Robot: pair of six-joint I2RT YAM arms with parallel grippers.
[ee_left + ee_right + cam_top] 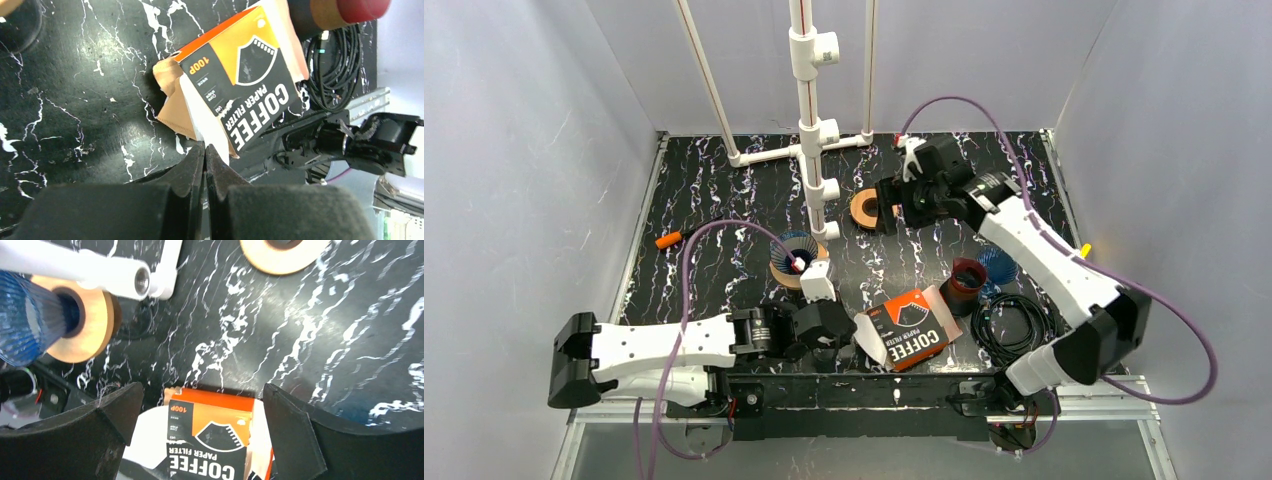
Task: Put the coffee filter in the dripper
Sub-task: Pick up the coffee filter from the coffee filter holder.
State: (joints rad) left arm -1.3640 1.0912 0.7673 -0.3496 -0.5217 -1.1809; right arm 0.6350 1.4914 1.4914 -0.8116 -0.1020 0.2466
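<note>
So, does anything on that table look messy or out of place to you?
Yes. The coffee filter box lies flat and at an angle near the front edge. Its end is open, and brown filters poke out onto the table. A black cable sits in a loose tangle beside it.

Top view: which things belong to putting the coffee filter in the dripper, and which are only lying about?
Job: coffee filter box, brown filters, blue dripper on its wooden ring.
Lying about: black cable coil, dark red cup, spare wooden ring, small orange object, white pipe stand.
</note>
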